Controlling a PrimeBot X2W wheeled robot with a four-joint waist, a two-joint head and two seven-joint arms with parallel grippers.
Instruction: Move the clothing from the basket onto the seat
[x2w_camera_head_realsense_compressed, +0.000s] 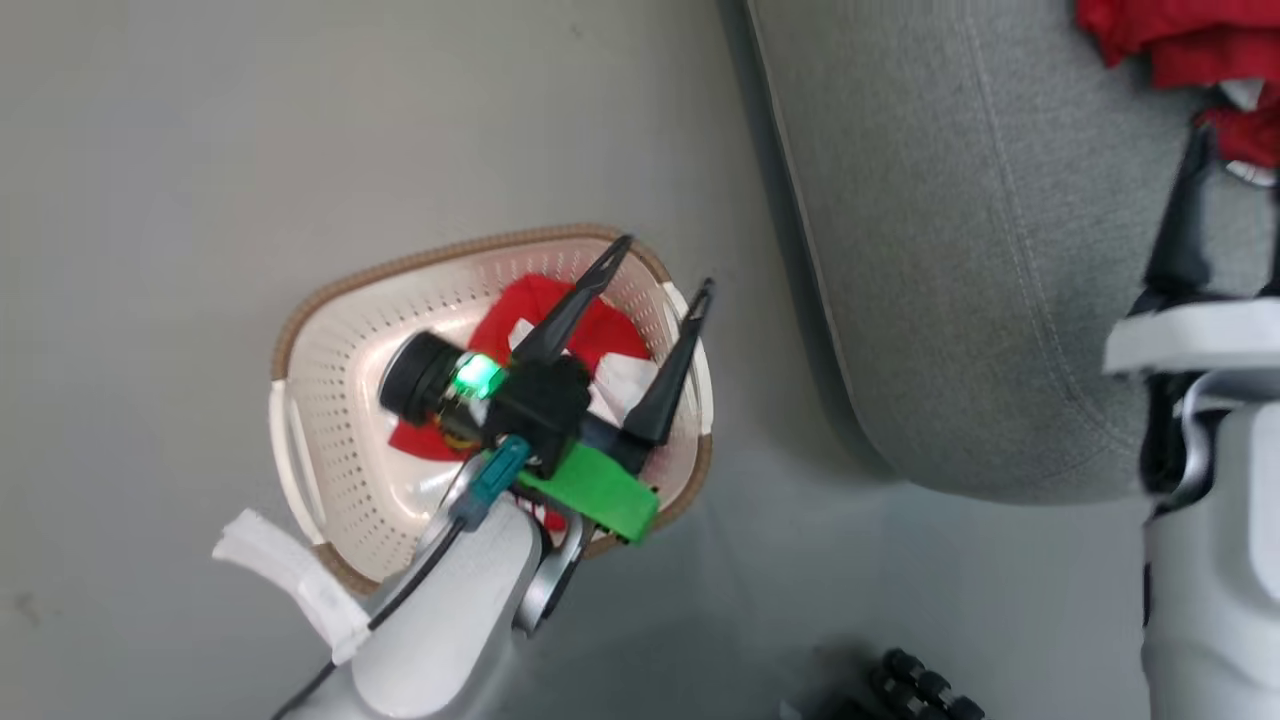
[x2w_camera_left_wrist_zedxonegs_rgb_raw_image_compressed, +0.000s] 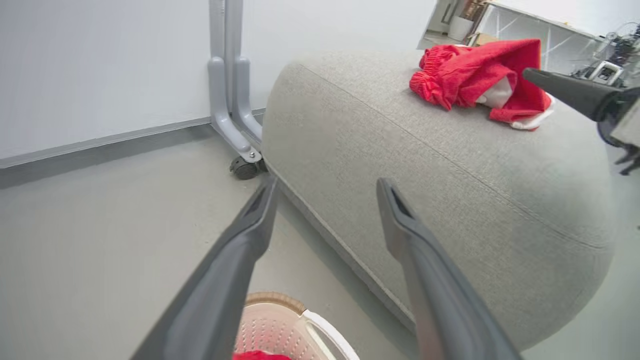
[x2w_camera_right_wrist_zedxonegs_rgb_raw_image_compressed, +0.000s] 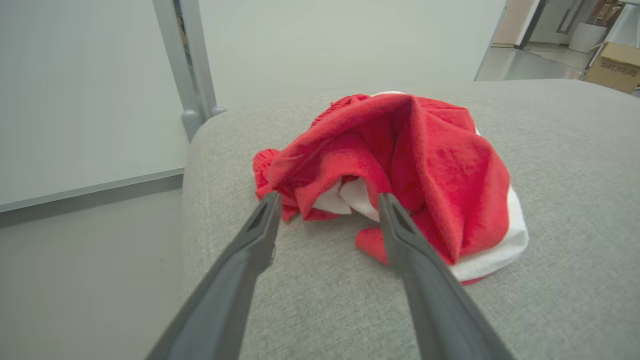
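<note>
The clothing is in two parts at this moment. One red pile, with white panels, lies crumpled on the seat, at the 1 o'clock corner of my head view. My right gripper is directly before it. Its jaws stand wide apart and hold nothing, and the tips are low over the grey cushion. The near edge of the pile lies at 12 o'clock from them. Whether one finger touches the cloth, I cannot tell.

The other red piece lies on the bottom of the basket, at about 9 o'clock from the middle of the head view. The basket stands on the floor, near the rounded corner of the seat but apart from it, with the seat at 2 o'clock from it. My left gripper hangs above the basket. Its jaws are also fully spread and empty, and its fingers point toward 1 o'clock.

Beyond the seat, in the left wrist view, a grey frame on a small wheel stands against the white wall.

I judge the task to be about half done: one part is delivered, one part is not yet moved. What is left is to close my right jaws on the red pile and carry it to the basket. My wrist covers the middle of the basket, so I cannot tell whether more cloth lies under it.
</note>
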